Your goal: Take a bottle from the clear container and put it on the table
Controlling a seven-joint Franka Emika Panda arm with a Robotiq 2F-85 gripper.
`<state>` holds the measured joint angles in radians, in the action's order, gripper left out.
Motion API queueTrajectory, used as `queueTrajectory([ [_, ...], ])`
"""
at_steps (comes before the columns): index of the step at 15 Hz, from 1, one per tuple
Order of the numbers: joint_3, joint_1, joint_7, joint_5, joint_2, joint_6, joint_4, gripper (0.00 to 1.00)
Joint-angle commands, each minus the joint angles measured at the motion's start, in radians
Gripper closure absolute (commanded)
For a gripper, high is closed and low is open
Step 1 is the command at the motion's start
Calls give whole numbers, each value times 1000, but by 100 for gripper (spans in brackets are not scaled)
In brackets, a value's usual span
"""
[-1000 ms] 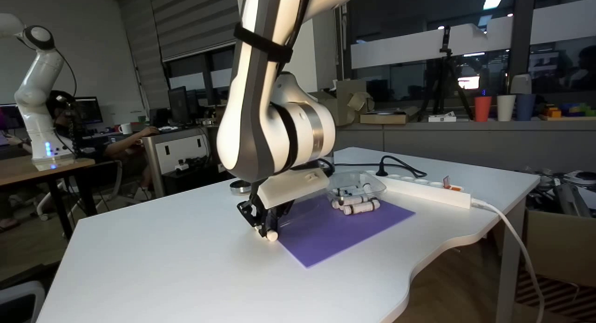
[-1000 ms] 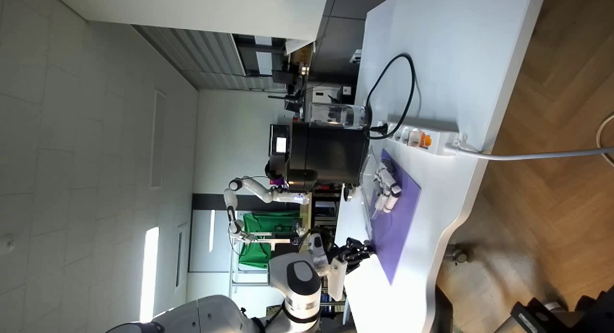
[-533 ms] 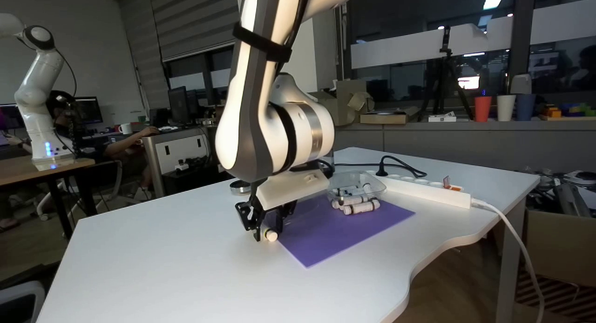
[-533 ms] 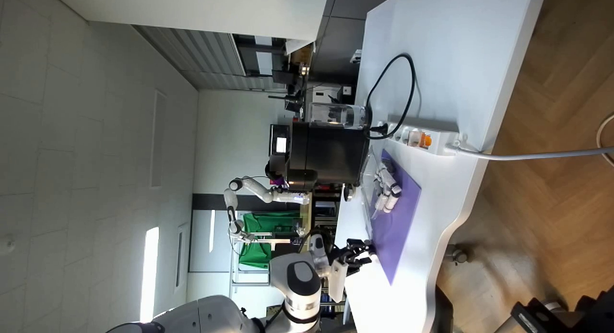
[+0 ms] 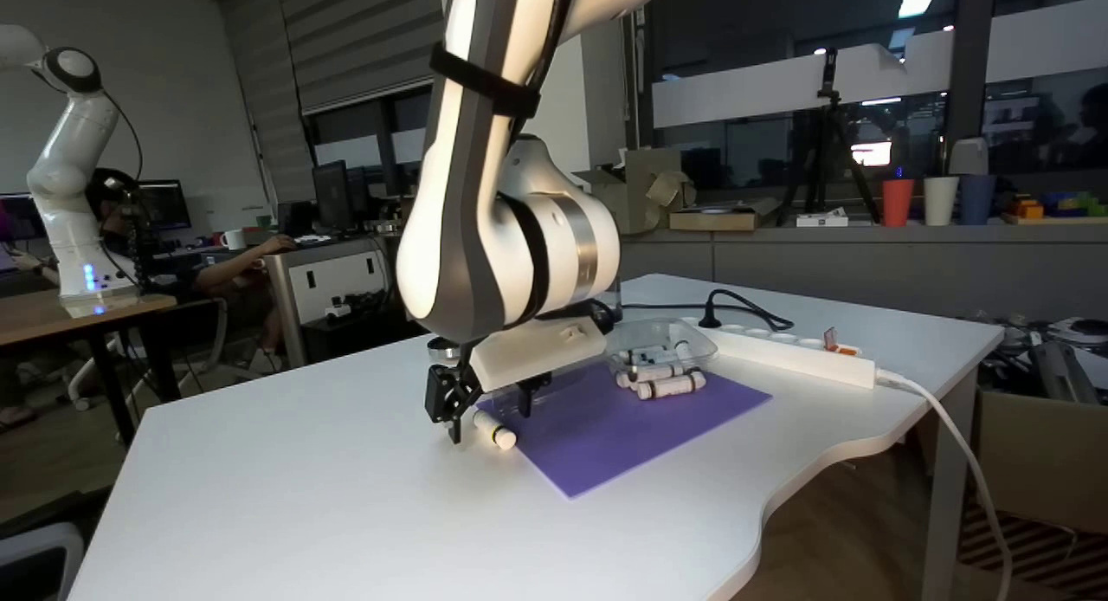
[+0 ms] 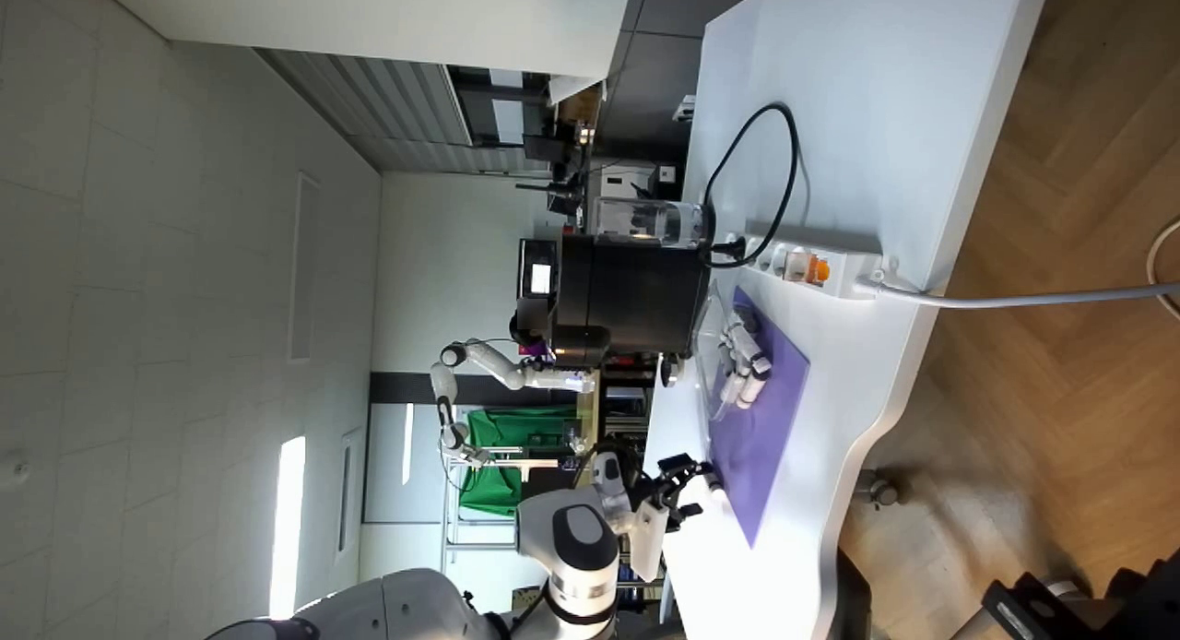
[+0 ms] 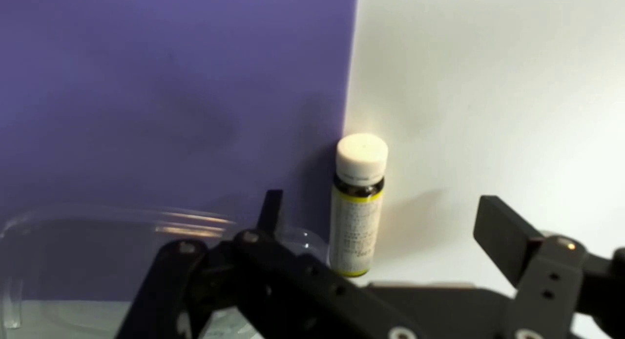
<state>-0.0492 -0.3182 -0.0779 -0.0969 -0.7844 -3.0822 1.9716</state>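
Since a moment before, the pincer (image 5: 490, 422) had spread its fingers (image 7: 503, 236) wider, to either side of the bottle (image 7: 355, 231), which itself had hardly shifted. In the wrist view the fingers stood at about nine and three o'clock of the bottle, with a gap on each side. It lay on the table (image 5: 303, 480), right at the edge of the mat (image 7: 171, 85), its cap (image 7: 362, 156) toward twelve o'clock there; whether it overlapped the mat could not be told. In an exterior view the tub (image 5: 649, 332) sat at two o'clock from it, more bottles (image 5: 673, 384) in or just before the tub, I could not tell which.
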Motion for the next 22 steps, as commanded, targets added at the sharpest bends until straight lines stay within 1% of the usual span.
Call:
queueTrajectory([
  [1, -20, -13, -44, 16, -13, -58, -9, 0],
  [7, -61, -48, -44, -7, -40, -162, -13, 0],
  [9, -67, -54, -36, -10, -39, -157, -9, 0],
  [10, -52, -40, -27, -5, -33, -140, -5, 0],
  [11, -20, -12, -14, 4, -27, -132, -2, 0],
  [12, -37, -24, -10, 10, -34, -146, 1, 0],
  [16, -24, -17, -9, 11, -34, -145, 1, 0],
  [20, -30, -23, -12, 9, -34, -154, -4, 0],
  [21, -49, -40, -15, 7, -26, -157, -5, 0],
  [22, -48, -42, -9, 9, 35, -167, 53, 0],
])
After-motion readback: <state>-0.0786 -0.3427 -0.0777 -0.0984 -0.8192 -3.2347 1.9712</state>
